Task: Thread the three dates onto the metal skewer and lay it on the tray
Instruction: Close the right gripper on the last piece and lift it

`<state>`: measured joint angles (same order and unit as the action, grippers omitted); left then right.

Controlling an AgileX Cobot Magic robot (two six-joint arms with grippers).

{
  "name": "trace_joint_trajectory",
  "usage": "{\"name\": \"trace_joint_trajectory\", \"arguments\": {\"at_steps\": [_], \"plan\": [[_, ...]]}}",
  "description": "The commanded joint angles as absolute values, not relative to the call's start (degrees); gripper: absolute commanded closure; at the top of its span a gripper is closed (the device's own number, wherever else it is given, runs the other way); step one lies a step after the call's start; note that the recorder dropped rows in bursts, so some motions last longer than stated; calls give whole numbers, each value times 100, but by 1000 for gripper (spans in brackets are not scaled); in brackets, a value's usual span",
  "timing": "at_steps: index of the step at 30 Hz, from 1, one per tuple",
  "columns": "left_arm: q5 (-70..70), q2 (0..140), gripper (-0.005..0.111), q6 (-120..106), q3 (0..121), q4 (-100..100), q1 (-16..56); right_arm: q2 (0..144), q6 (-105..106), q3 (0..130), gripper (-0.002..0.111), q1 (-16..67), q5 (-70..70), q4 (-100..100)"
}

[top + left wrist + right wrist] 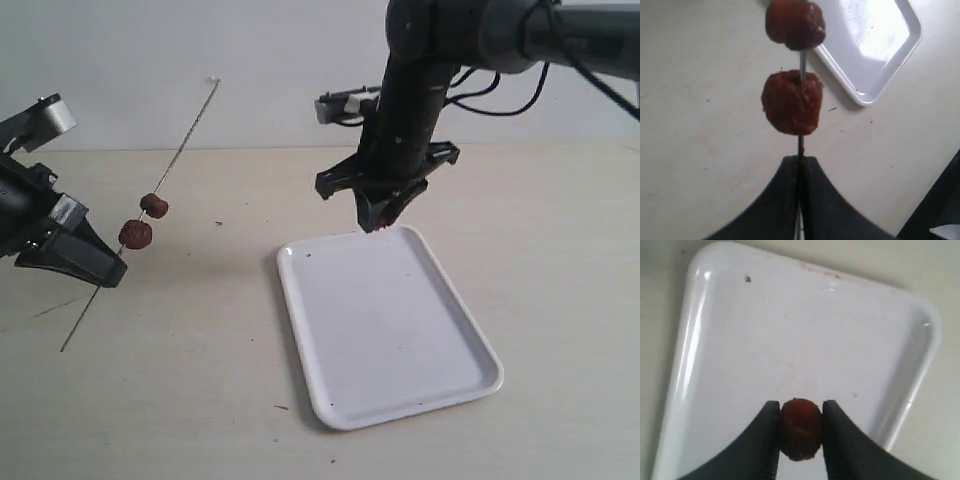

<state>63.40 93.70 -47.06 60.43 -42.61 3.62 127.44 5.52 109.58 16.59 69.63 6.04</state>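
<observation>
We've got the left gripper [801, 167] clamped on the metal skewer [188, 138], two dates [135, 234] threaded, well left of the tray [400, 340]. The right gripper [800, 422] pinches the third date [800, 432] above the tray's far rim.

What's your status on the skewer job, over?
Left gripper shut on metal skewer, two dates threaded. Right gripper shut on third date, at edge of tray. Nothing in the way.
</observation>
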Motion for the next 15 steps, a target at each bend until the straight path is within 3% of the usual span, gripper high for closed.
{"name": "trace_joint_trajectory", "arguments": {"at_steps": [1, 8, 15], "plan": [[6318, 9374, 107, -5857, 6065, -4063, 335, 12100, 1726, 10946, 80, 1667, 6996, 540], [6370, 9374, 107, -8013, 6065, -3941, 335, 11271, 3558, 10946, 80, 1667, 6996, 957], [6357, 9374, 107, -8226, 6065, -2991, 335, 10652, 4216, 10540, 80, 1667, 6996, 1206]]}}
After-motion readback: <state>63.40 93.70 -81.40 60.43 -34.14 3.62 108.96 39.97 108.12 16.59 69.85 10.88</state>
